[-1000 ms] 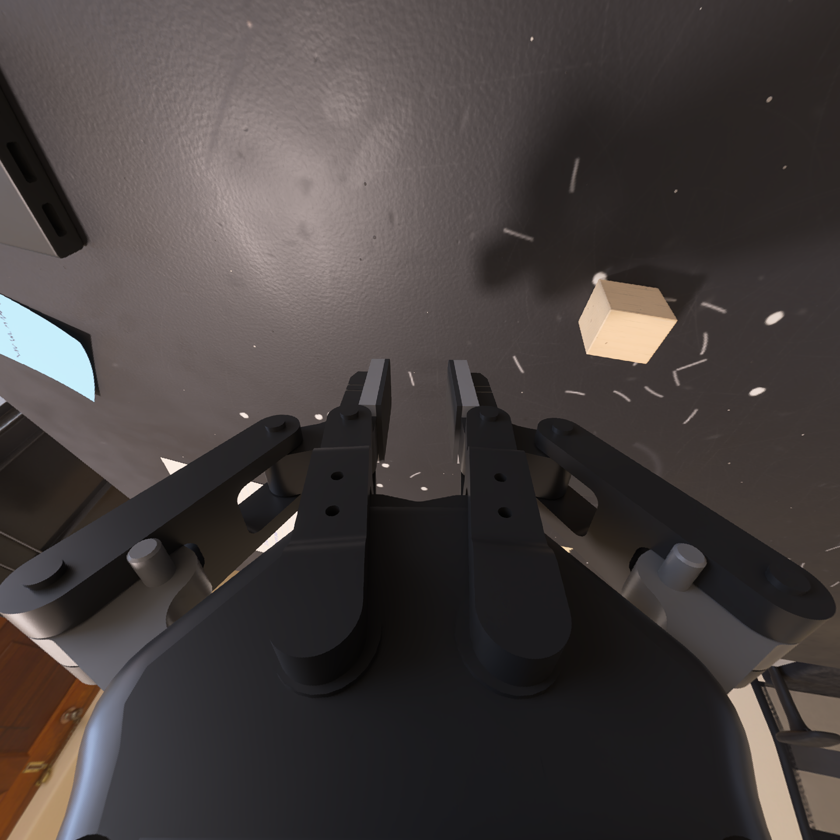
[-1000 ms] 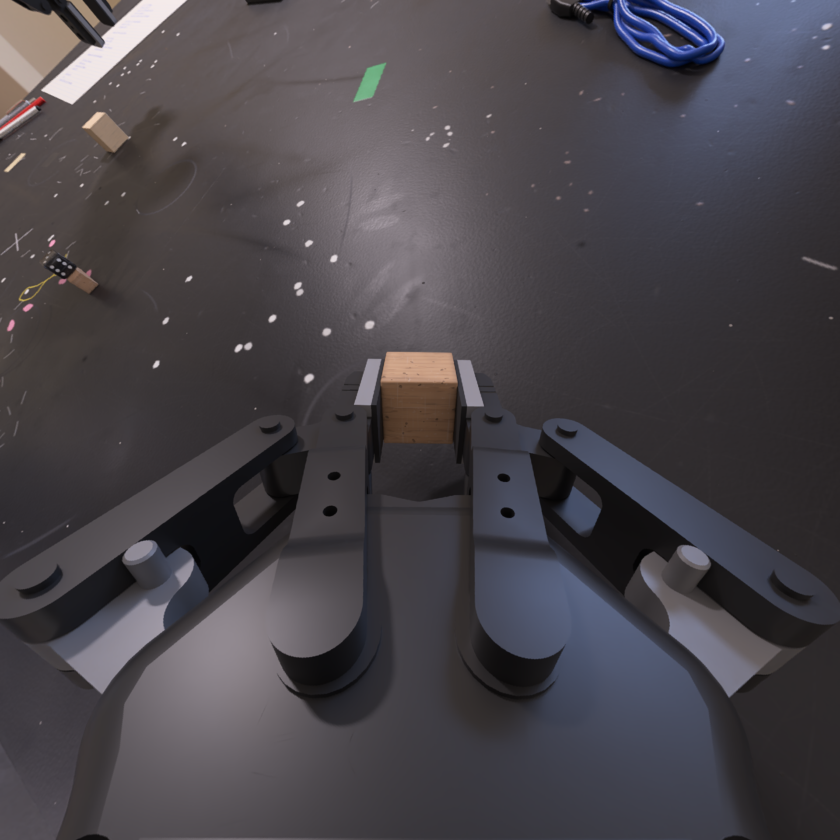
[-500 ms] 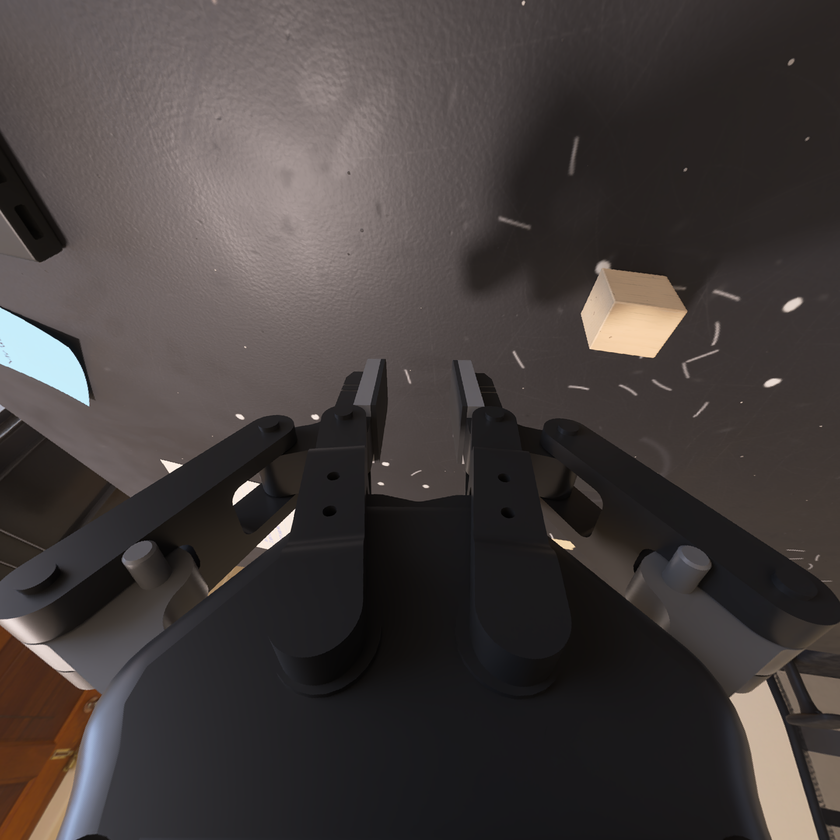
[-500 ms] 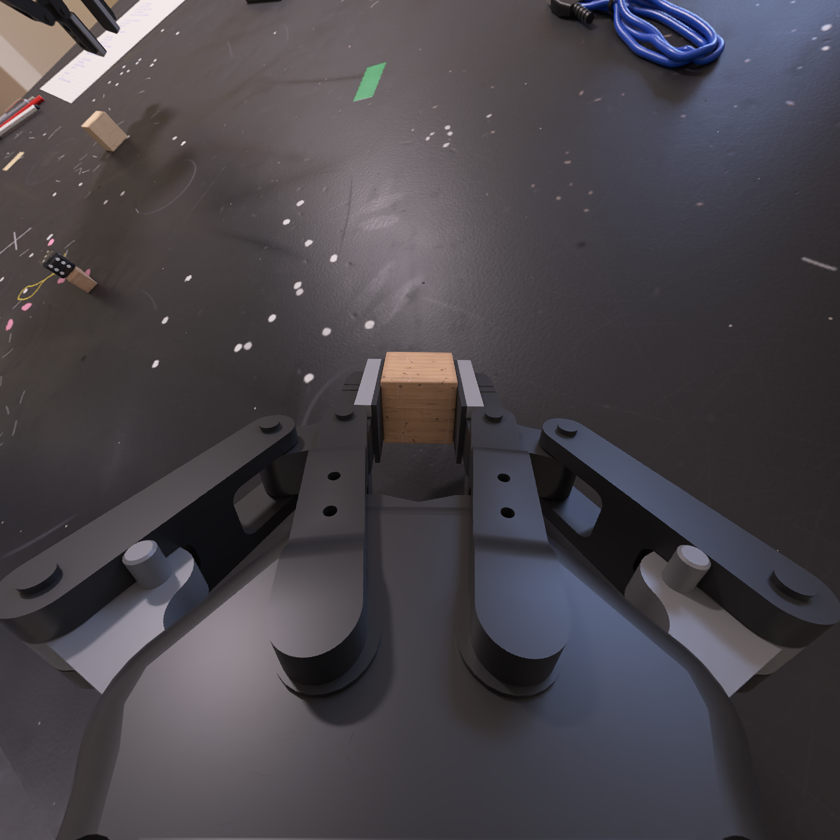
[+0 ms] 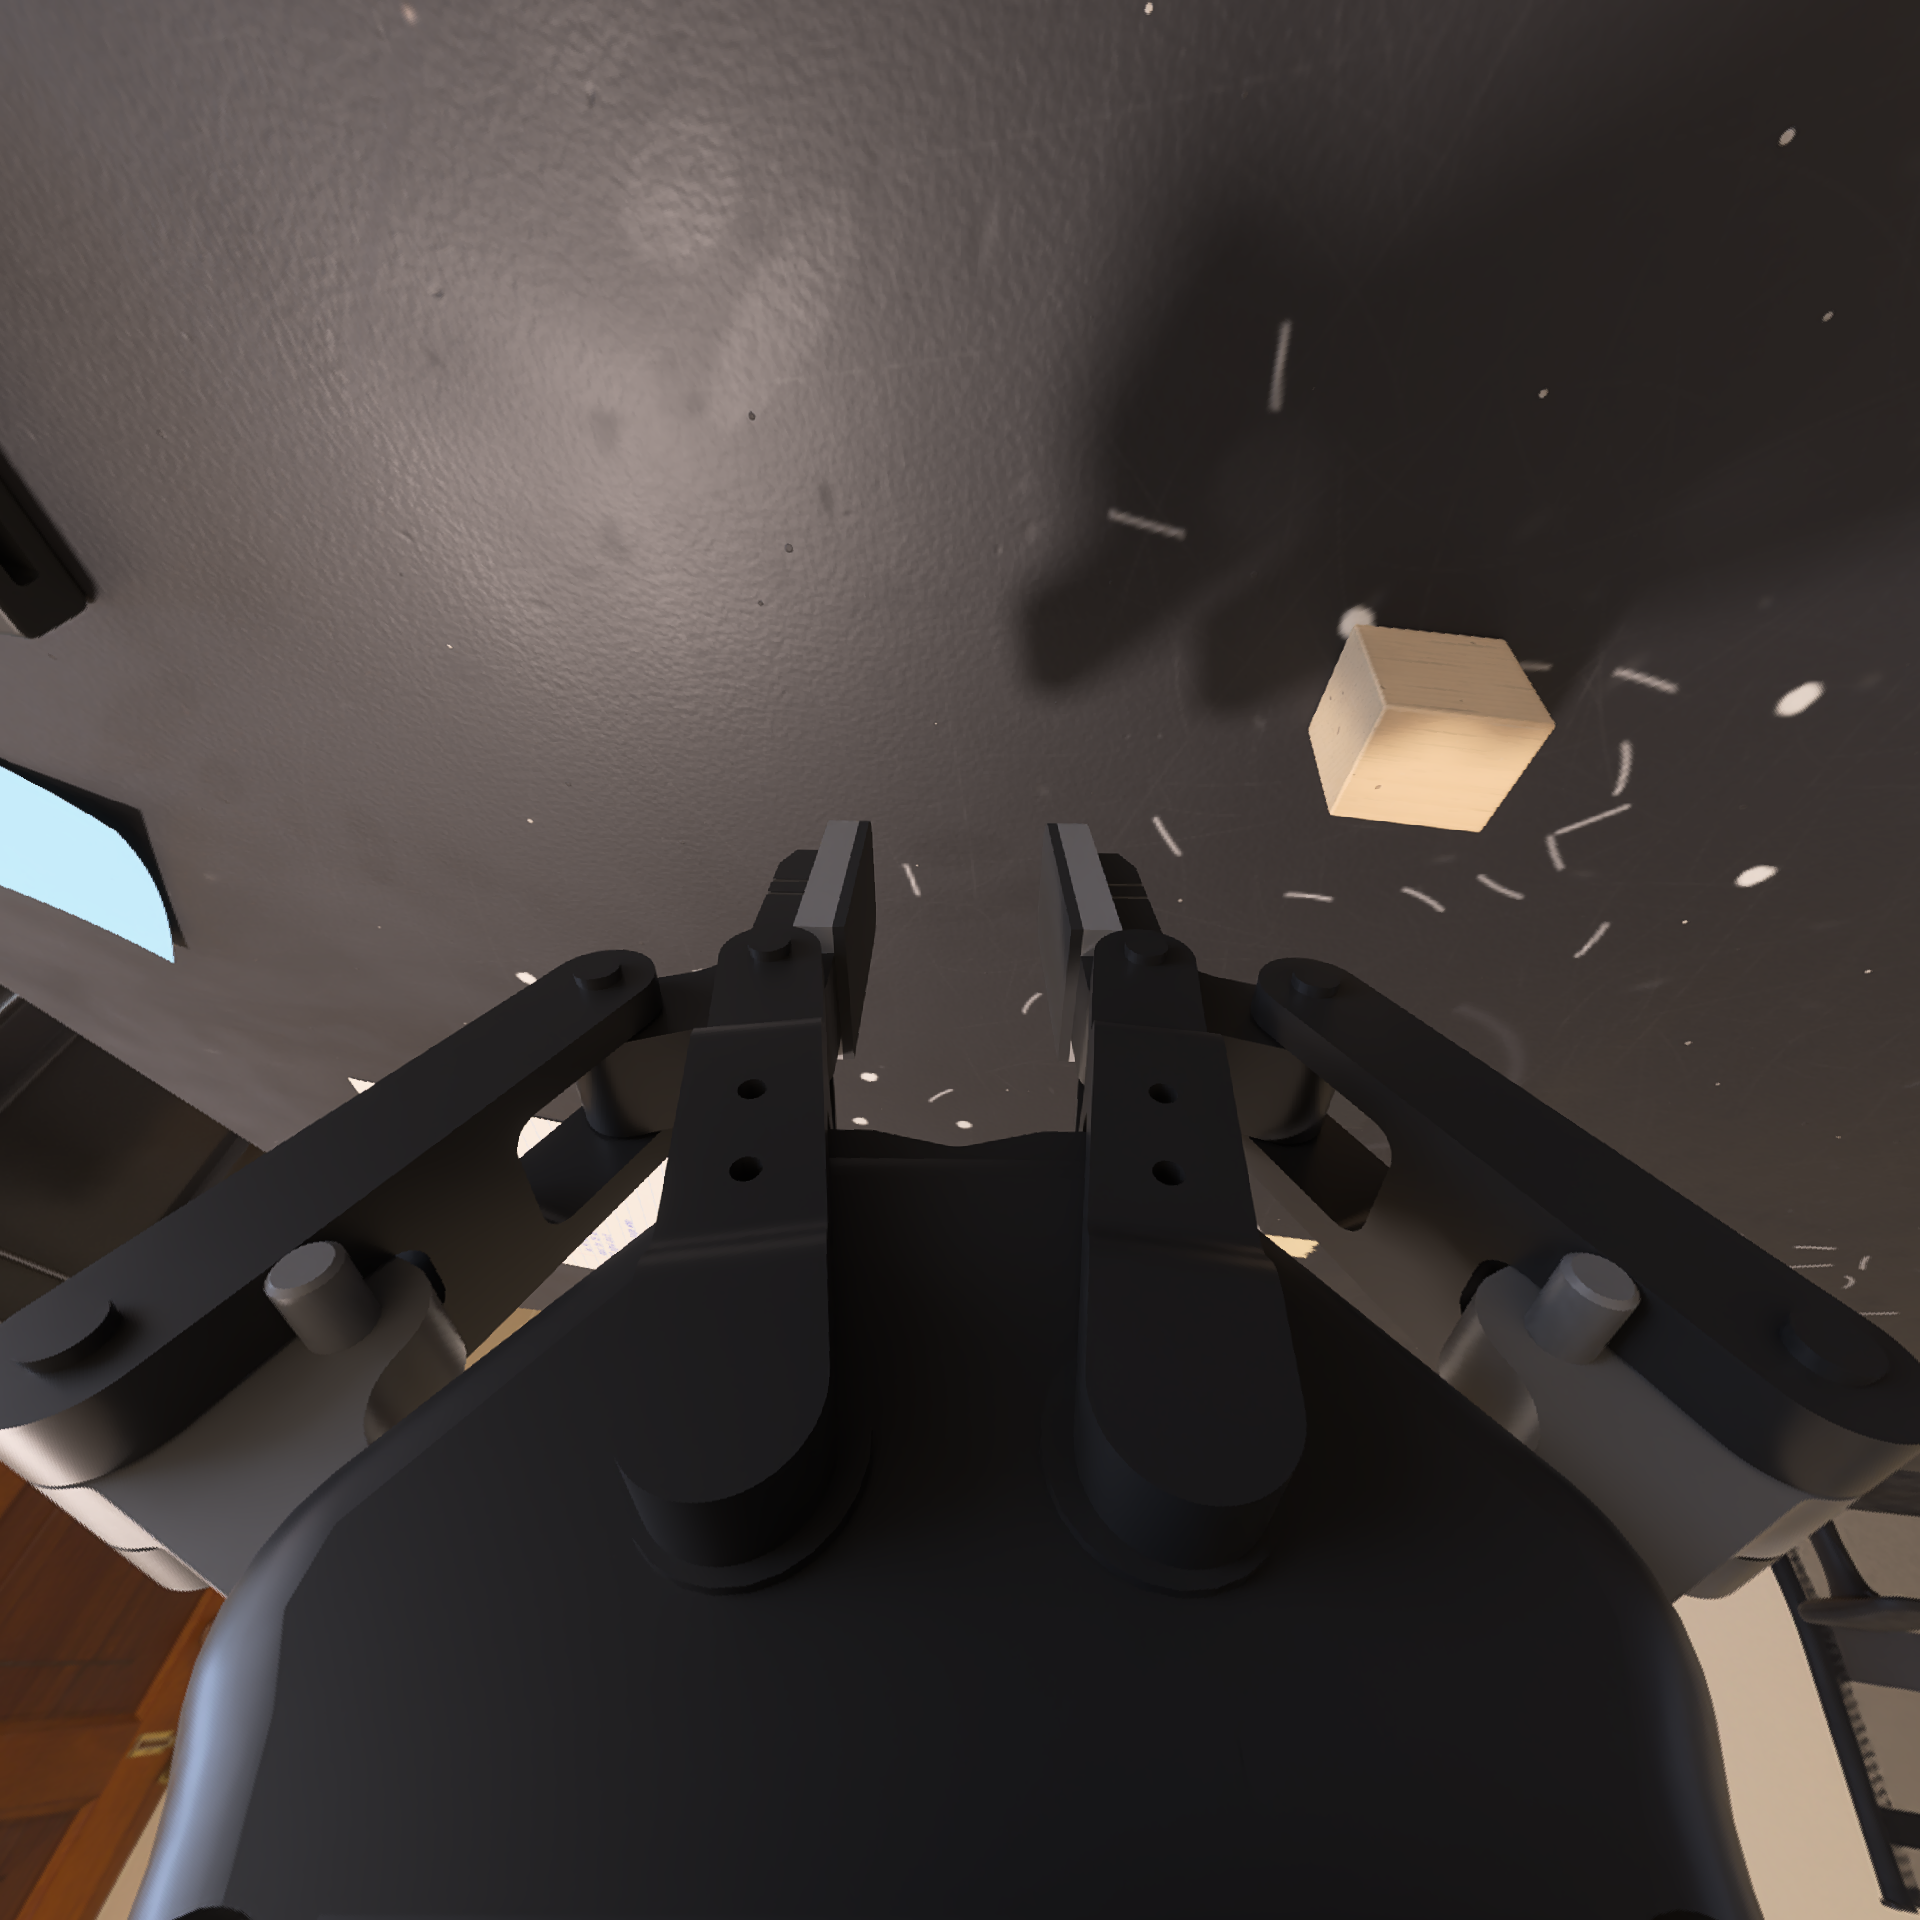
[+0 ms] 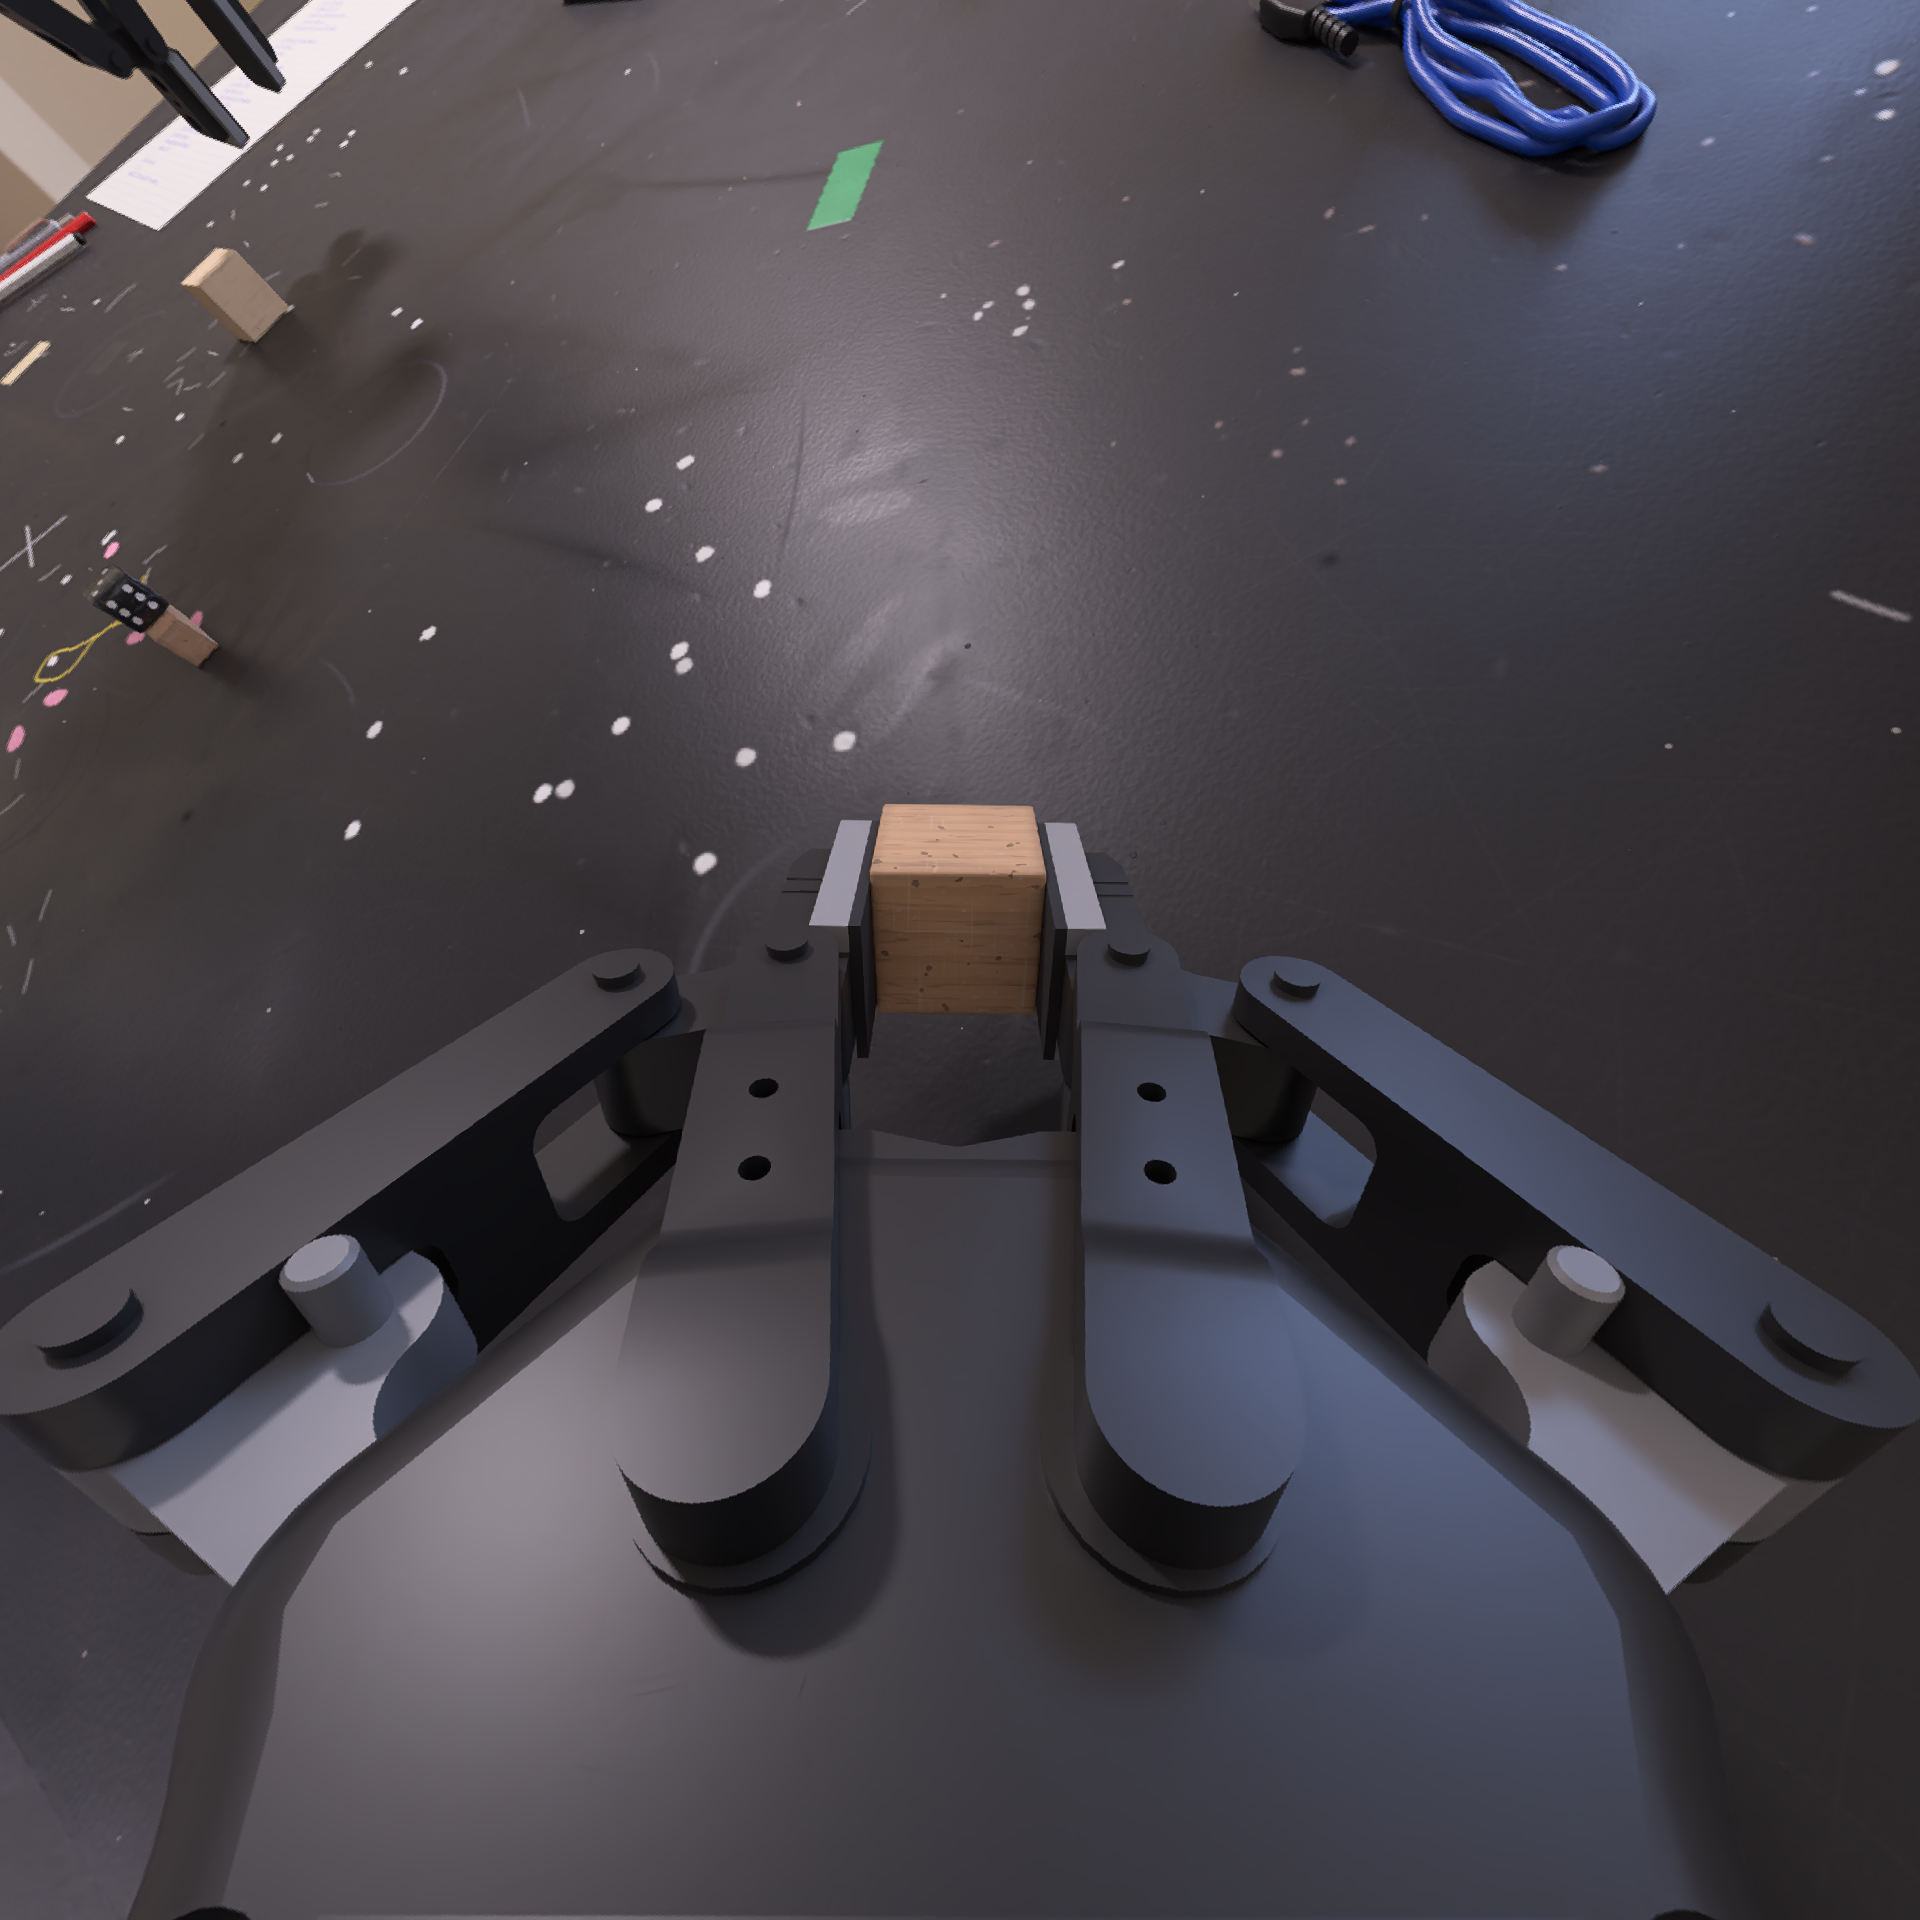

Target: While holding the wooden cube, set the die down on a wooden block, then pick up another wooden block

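My right gripper (image 6: pixel 956 873) is shut on a brown wooden cube (image 6: pixel 956 914), held above the dark table. Far left in the right wrist view, a black die (image 6: pixel 130 603) rests on a pale wooden block (image 6: pixel 185 636). Another pale wooden block (image 6: pixel 235 294) stands farther back left; it also shows in the left wrist view (image 5: pixel 1429 727), ahead and to the right of my left gripper (image 5: pixel 958 878). The left gripper is open and empty, above the table. Its fingers also show at the top left of the right wrist view (image 6: pixel 177 62).
A coiled blue cable (image 6: pixel 1517 73) lies at the far right of the dark table (image 6: pixel 1351 520). A green tape strip (image 6: pixel 847 185) lies far centre. White paper (image 6: pixel 208 145) and pens (image 6: pixel 42 249) lie at the far left edge. A light blue sheet (image 5: pixel 73 873) lies left of the left gripper.
The left gripper has opened slightly wider and shifted, so the pale block sits a little closer in its view. The right gripper and its cube have not moved.
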Motion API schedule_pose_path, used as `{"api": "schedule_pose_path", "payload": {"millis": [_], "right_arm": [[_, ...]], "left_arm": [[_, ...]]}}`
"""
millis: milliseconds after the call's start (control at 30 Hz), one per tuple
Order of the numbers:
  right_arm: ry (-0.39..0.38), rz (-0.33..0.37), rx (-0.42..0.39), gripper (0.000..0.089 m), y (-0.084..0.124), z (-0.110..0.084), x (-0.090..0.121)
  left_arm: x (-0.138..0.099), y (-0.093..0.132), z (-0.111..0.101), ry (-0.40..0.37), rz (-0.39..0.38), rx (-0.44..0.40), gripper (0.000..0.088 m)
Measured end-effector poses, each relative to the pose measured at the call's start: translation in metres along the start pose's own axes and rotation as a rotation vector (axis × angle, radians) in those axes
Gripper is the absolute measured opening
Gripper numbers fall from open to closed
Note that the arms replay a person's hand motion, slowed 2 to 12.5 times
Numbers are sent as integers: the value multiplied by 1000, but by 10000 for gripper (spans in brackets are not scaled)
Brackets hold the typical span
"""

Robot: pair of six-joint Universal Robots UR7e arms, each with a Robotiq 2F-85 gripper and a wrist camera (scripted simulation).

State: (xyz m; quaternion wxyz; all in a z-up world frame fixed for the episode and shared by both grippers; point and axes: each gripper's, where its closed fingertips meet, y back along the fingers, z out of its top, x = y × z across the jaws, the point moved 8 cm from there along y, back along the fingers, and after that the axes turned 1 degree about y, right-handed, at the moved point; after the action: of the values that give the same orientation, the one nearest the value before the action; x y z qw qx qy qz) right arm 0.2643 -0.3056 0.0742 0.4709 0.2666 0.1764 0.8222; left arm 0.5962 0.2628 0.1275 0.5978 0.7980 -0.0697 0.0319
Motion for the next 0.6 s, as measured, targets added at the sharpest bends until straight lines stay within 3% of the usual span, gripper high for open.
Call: {"api": "schedule_pose_path", "payload": {"millis": [600], "right_arm": [[0,-1,0,250,0,0,0]], "left_arm": [[-2,-3,4,-8,-21,-2,354]]}}
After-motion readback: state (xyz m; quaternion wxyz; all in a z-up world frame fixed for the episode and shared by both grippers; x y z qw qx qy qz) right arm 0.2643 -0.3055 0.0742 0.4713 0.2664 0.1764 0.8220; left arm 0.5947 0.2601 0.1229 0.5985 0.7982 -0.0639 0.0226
